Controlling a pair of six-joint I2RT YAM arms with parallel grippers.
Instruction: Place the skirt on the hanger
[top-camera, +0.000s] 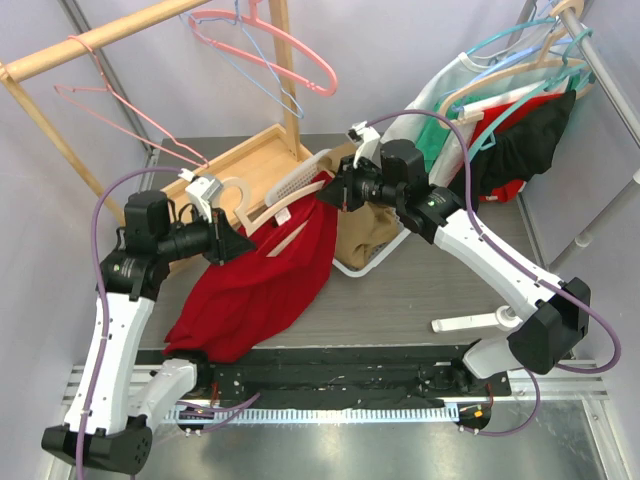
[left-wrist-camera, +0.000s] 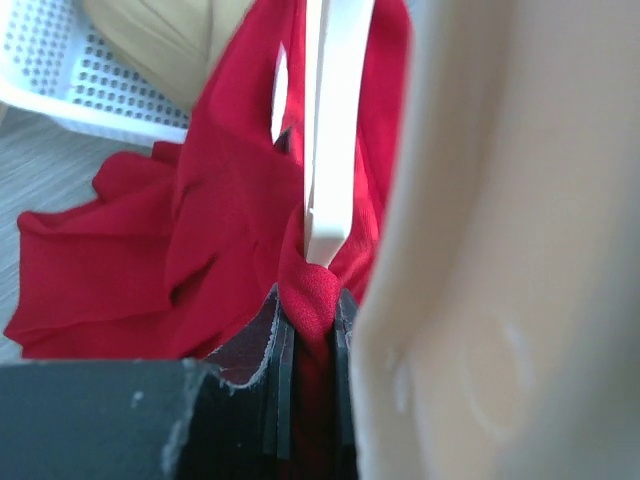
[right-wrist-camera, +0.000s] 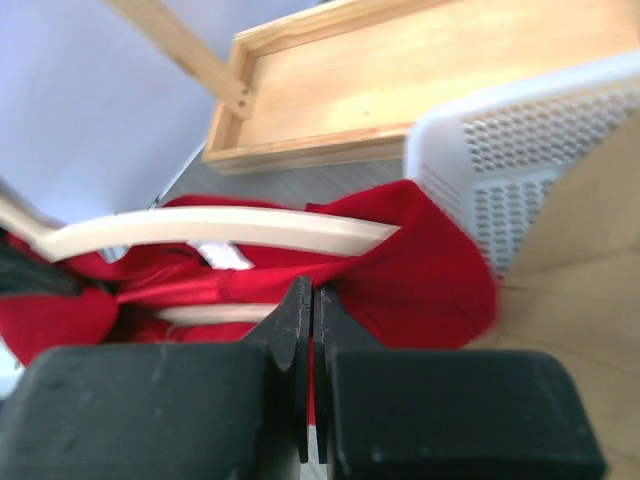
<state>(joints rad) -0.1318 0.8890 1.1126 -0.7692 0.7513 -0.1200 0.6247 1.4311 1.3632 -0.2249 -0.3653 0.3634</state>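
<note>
The red skirt (top-camera: 265, 275) hangs between my two grippers above the table, its lower part draped on the surface. A cream hanger (top-camera: 262, 208) lies along its top edge, one arm inside the waist. My left gripper (top-camera: 226, 241) is shut on the skirt's left waist (left-wrist-camera: 312, 292), right under the tip of the hanger (left-wrist-camera: 335, 130). My right gripper (top-camera: 338, 190) is shut on the skirt's right waist edge (right-wrist-camera: 420, 270), just below the hanger's arm (right-wrist-camera: 220, 228). The skirt's hem is hidden in the right wrist view.
A white perforated basket (top-camera: 372, 255) with tan cloth stands behind the skirt. A wooden rack with a tray base (top-camera: 250, 160) carries pink hangers (top-camera: 270, 50). Clothes hang on a rail at the right (top-camera: 515, 130). A white piece (top-camera: 475, 322) lies on the table.
</note>
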